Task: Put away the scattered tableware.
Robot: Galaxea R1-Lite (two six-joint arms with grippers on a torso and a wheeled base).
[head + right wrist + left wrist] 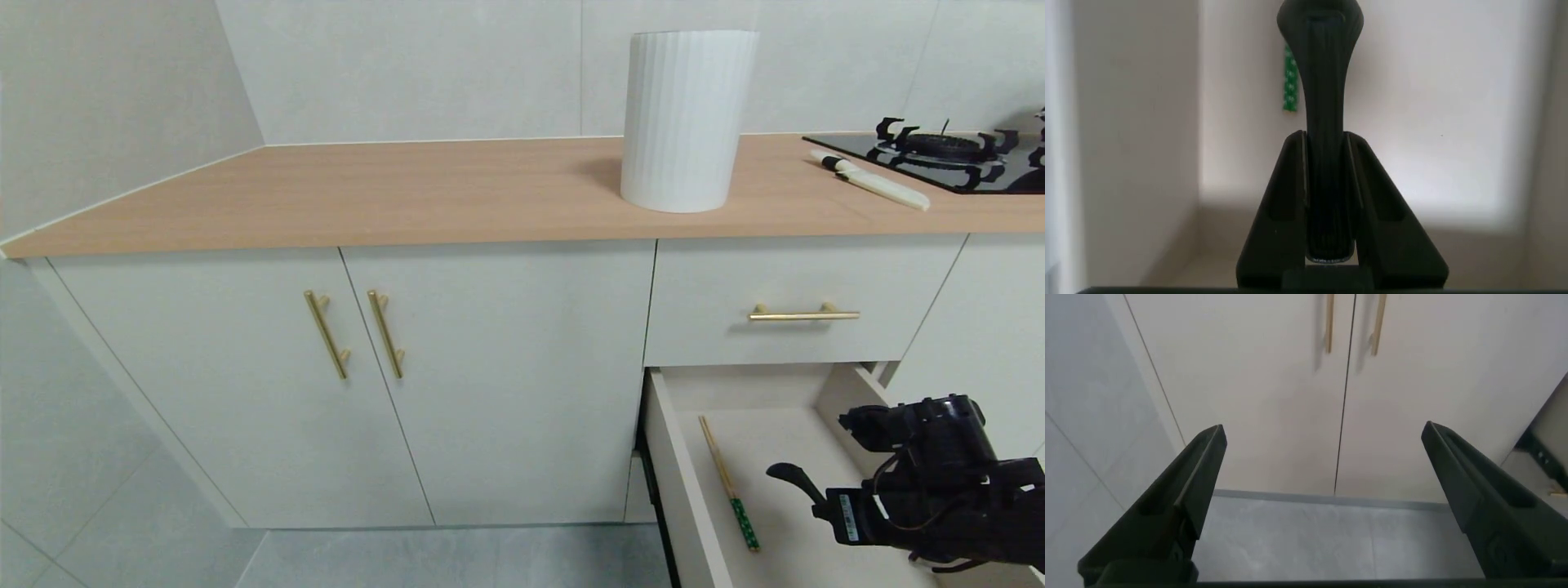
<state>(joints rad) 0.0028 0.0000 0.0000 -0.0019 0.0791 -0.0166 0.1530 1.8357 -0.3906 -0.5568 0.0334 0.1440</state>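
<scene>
Two pale cabinet doors (245,392) with brass bar handles take up the left of the scene. The left gripper (1323,437) hangs low in front of them, fingers spread wide with nothing between them. Farther right, a white ribbed canister (686,122) stands on the wooden counter (408,192). Below it the lower drawer (665,457) is pulled out. A pair of chopsticks (727,478) with green patterned ends lies on the drawer floor near the left wall, long axis running near to far. Just right of them, the right gripper (820,505) is clamped on the handle of a black spoon (790,475). The spoon's bowl end juts left toward the chopsticks, over the drawer floor and seemingly clear of it. The drop spot sits straight beneath, so I'd guess a short lowering and a release come next. Far right on the counter, a pale knife (872,181) lies beside the gas hob (939,151), and the right arm is nearer to it.
</scene>
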